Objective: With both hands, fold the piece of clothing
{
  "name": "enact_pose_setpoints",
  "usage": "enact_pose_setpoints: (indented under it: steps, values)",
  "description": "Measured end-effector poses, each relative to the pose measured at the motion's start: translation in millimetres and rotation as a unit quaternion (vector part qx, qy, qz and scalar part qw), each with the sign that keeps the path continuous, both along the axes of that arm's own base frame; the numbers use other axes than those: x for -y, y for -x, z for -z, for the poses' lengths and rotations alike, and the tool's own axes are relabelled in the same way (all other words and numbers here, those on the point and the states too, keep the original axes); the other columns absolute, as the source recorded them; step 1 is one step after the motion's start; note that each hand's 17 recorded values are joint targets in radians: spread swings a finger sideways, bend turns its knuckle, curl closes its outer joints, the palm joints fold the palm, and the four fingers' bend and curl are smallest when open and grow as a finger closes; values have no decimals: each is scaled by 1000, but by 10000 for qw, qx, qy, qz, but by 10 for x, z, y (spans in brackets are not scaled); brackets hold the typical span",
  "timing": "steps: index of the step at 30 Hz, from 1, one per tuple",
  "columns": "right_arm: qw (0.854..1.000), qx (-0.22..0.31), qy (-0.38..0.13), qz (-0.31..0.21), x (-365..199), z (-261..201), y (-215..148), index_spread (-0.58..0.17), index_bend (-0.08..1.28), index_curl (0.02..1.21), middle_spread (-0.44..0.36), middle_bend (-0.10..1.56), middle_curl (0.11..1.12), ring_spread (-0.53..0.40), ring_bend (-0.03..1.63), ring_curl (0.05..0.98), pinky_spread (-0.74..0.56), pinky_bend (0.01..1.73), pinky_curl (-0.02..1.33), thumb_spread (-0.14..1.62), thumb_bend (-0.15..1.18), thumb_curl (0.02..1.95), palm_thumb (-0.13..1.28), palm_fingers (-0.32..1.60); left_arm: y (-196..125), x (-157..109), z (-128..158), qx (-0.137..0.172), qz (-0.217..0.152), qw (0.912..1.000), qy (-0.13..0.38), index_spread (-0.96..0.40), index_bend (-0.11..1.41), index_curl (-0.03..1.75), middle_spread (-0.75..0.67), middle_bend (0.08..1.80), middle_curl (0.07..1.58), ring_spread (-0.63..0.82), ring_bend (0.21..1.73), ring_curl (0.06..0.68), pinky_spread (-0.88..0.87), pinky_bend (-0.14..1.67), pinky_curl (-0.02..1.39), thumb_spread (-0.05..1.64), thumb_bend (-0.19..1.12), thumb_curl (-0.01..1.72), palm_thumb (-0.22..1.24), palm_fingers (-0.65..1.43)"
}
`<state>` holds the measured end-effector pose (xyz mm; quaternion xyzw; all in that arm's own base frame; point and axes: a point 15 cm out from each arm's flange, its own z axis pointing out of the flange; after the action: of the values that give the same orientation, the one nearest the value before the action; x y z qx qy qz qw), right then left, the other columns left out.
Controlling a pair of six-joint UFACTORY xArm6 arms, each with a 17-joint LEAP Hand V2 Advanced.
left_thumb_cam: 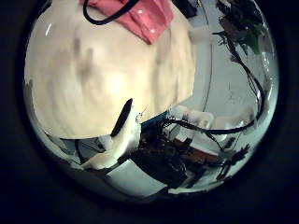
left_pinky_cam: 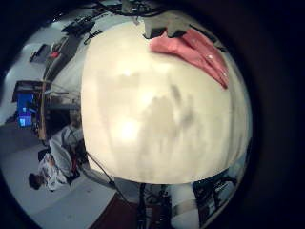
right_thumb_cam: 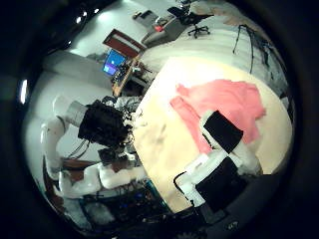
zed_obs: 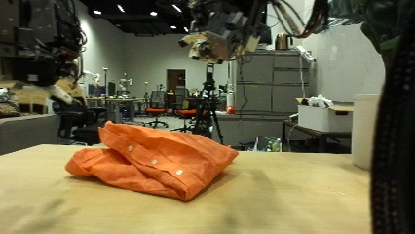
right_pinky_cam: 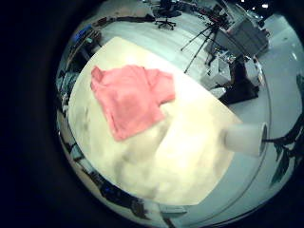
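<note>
An orange buttoned garment (zed_obs: pixel 156 161) lies bunched in a loose heap on the pale table (zed_obs: pixel 298 200). One hand (zed_obs: pixel 220 34) hangs high above it with relaxed fingers and holds nothing. A second hand (zed_obs: pixel 58 86) is off to the side, farther back, also empty. Both right palm views look down from well above the garment (right_pinky_cam: pixel 128 95) (right_thumb_cam: pixel 224 100), which lies spread near one table edge. My right hand's fingers (right_thumb_cam: pixel 224 134) show empty. My left hand (right_thumb_cam: pixel 105 124) hovers over the table, beside the cloth. The left palm views catch the garment (left_pinky_cam: pixel 195 52) (left_thumb_cam: pixel 140 14) at the table's far edge.
A white cylinder (zed_obs: pixel 386 132) stands at the table's edge (right_pinky_cam: pixel 249 138). The bare tabletop (right_pinky_cam: pixel 180 152) stretches wide beside the garment. Room clutter, chairs and a tripod stand beyond the table.
</note>
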<state>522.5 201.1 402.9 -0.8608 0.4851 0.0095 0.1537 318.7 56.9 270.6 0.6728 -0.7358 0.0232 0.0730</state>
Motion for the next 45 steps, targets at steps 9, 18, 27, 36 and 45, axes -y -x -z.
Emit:
enact_pose_setpoints:
  steps: [9, 18, 27, 36, 45]
  values:
    - [9912, -852, 950, 346, 736, 332, 332, -300, 371, 472, 37, 450, 346, 175, 442, 212, 330, 450, 205, 1262, -16, 603, 903, 74, -659, 735, 327, 243, 1155, 9929, -156, 111, 171, 349, 279, 170, 286, 520, 358, 245, 509, 209, 309, 1241, -14, 266, 413, 9]
    - [9842, -1311, 1115, 406, 918, 639, 631, -284, 307, 429, 73, 356, 327, 189, 338, 195, 310, 333, 214, 1304, -7, 601, 863, 118, -1248, 849, 892, 17, 1503, 9865, -652, 123, 171, 341, 321, 160, 259, 534, 353, 239, 507, 213, 315, 1261, -13, 262, 409, -47]
    - [9813, -1490, 1158, 391, 944, 785, 792, -281, 261, 410, 79, 289, 321, 191, 264, 193, 300, 247, 233, 1321, -7, 603, 856, 164, -1444, 827, 1254, -80, 1478, 9841, -979, 131, 163, 325, 346, 159, 233, 547, 349, 236, 513, 211, 317, 1266, -14, 262, 406, -56]
    - [9808, -1516, 1155, 417, 1003, 799, 815, -276, 224, 400, 80, 235, 323, 192, 207, 198, 290, 188, 248, 1338, -6, 601, 862, 202, -1203, 946, 1479, -690, 1767, 9770, -970, 114, 158, 304, 240, 199, 266, 486, 390, 247, 486, 230, 325, 1274, -13, 259, 401, 26]
    - [9812, -1490, 1141, 446, 1050, 770, 814, -272, 215, 401, 81, 216, 333, 192, 187, 201, 289, 176, 246, 1343, -6, 597, 867, 217, -447, 1289, 1501, -1662, 2265, 9566, -769, 116, 163, 300, 222, 205, 302, 445, 395, 247, 474, 213, 321, 1303, -12, 252, 391, 40]
